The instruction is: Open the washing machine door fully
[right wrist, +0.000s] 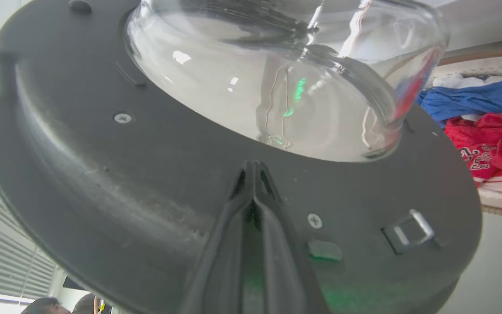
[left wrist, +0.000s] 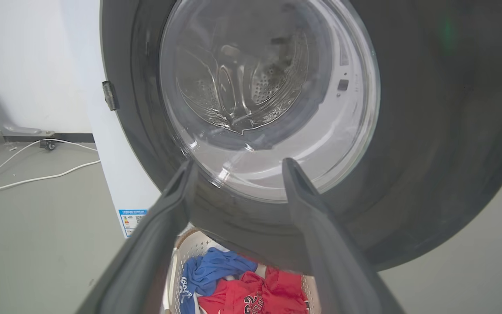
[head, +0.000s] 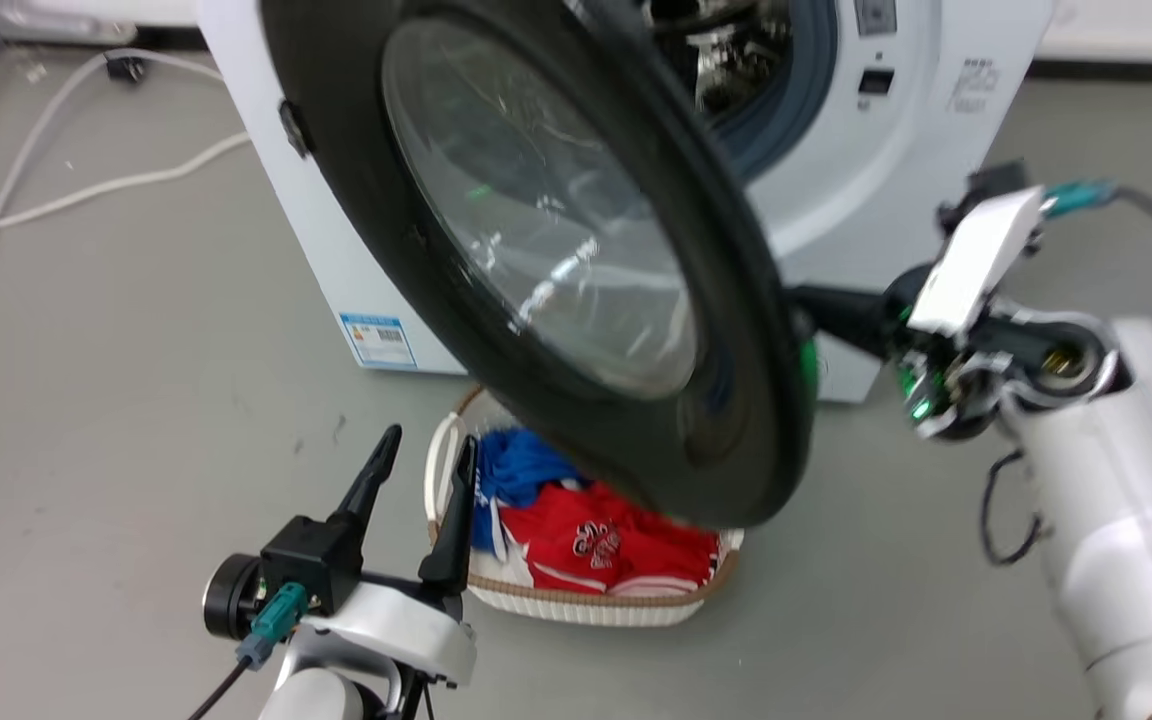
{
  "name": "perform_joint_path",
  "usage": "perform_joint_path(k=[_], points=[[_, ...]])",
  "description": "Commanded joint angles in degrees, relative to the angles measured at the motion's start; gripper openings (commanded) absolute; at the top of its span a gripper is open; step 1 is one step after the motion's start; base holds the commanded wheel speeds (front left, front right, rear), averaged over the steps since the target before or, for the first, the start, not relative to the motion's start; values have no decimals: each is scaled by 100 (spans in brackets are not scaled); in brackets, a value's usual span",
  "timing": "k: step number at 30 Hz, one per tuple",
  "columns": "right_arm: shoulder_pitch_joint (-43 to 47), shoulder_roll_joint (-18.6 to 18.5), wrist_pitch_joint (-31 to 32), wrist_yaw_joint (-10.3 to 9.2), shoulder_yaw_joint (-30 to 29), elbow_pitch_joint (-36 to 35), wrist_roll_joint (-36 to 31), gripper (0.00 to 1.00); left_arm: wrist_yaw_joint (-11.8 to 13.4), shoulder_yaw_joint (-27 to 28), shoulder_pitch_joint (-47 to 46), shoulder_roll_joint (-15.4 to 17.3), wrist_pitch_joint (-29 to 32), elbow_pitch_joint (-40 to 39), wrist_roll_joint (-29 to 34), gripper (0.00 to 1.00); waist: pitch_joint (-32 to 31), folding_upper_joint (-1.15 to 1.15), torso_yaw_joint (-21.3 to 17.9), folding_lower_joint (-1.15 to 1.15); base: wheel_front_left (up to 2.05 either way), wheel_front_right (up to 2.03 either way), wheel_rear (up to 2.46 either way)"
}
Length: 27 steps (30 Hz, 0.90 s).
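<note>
**Door standing out over the laundry basket**

The large round glossy black washing machine door (head: 546,230), with its bulging clear glass bowl, is standing partly open. It is angling away from the boxy white front-loading washing machine (head: 876,190), whose steel drum is showing past the door's upper edge. The door's lower rim is hanging above a white woven-look laundry basket (head: 586,608), which is sitting on the grey floor (head: 136,400) and holding red and blue clothes (head: 606,540). The right gripper (head: 816,308) is reaching behind the door's free edge. In the right wrist view its two dark fingers are pressing together, closed, their tips lying against the door's inner face near the glass bowl and a metal latch hook (right wrist: 408,226). The left gripper (head: 428,440) is hanging open and empty beside the basket, apart from the door.
</note>
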Motion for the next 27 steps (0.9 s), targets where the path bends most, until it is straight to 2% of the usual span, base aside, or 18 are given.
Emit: perform_joint_path(k=[1,9,14,17,22,27], points=[[164,96,19,14,20,-87,62,0,8,-6,64,8,-14,17,-13,100,-197,0,76,1,0,0,0],[964,485,7,15,204,-767,325,0,12,-80,266,7,-14,108,-14,100,-476,0,214,1,0,0,0],[1168,516,-71,14,381,-1096,543,0,21,-97,323,6,-14,117,-16,100,-499,0,245,1,0,0,0],[1333,564,-163,15,794,-1436,953,0,28,-103,335,5,-14,130,-29,100,-502,0,263,1,0,0,0],[1548,521,-629,14,1460,-1941,1579,0,56,-110,352,0,-14,158,-57,100,-508,0,267,1,0,0,0],[1644,517,-1237,15,1694,-2134,1665,0,61,-124,325,17,-14,202,-67,100,-522,0,246,1,0,0,0]])
